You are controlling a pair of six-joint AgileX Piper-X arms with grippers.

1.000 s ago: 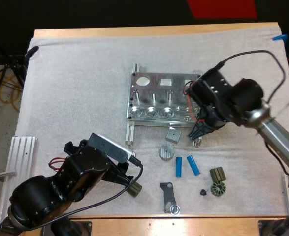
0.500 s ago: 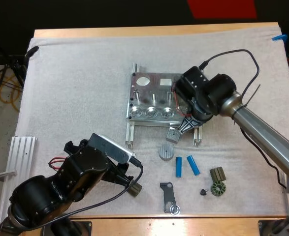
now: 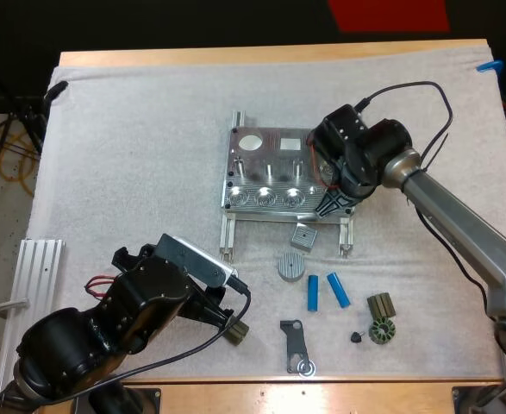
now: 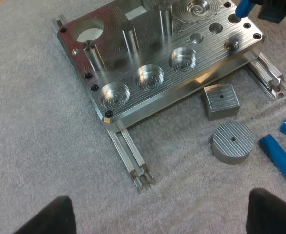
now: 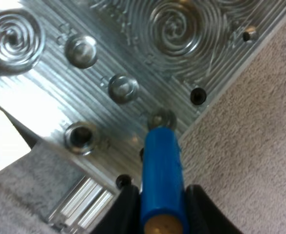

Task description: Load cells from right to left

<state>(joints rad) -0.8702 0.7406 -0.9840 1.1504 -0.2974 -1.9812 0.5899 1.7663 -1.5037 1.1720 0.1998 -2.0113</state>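
Right hand (image 5: 158,208) pinches a blue cylinder (image 5: 162,170), tip at a hole (image 5: 161,118) in the fixture (image 5: 133,53) (left hand (image 4: 164,217) gapes, empty).

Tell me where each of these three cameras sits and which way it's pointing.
High view: behind both arms, looking forward and down over the mat; left gripper and right gripper show.
Left wrist view: on the left arm, facing the metal fixture; its own open fingers show.
Right wrist view: on the right arm, over the fixture's corner; own fingers press a blue cylinder.
Shared: high and left wrist views both show the fixture and loose blue cylinders.
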